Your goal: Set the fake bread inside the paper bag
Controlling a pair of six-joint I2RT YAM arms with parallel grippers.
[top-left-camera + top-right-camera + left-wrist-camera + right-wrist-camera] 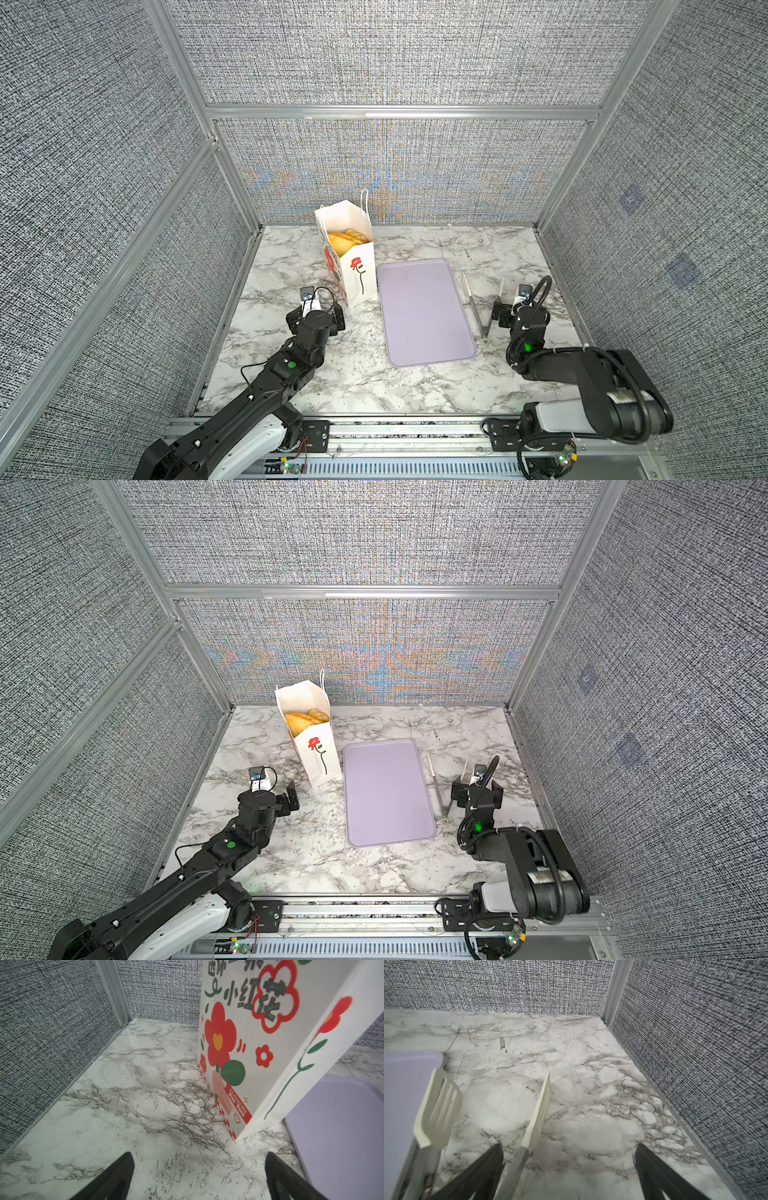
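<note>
The white paper bag [353, 270] [318, 758] stands upright at the back left of the table, with red flowers printed on its sides. Golden fake bread [345, 242] [306, 721] shows through its open top. The left gripper [316, 316] [268, 796] sits low just in front of the bag. In the left wrist view the left gripper [199, 1155] is open and holds nothing, with the bag's near corner [259, 1043] a little ahead of it. The right gripper [519, 312] [476, 793] [570, 1146] is open beside the tongs [478, 309].
A flat lavender tray [424, 311] [386, 791] [342, 1136] [402, 1095] lies bare between the bag and the tongs. The cream-tipped tongs [441, 789] [537, 1111] are spread in a V right of the tray, one arm reaching in between the right fingers. Fabric walls close three sides.
</note>
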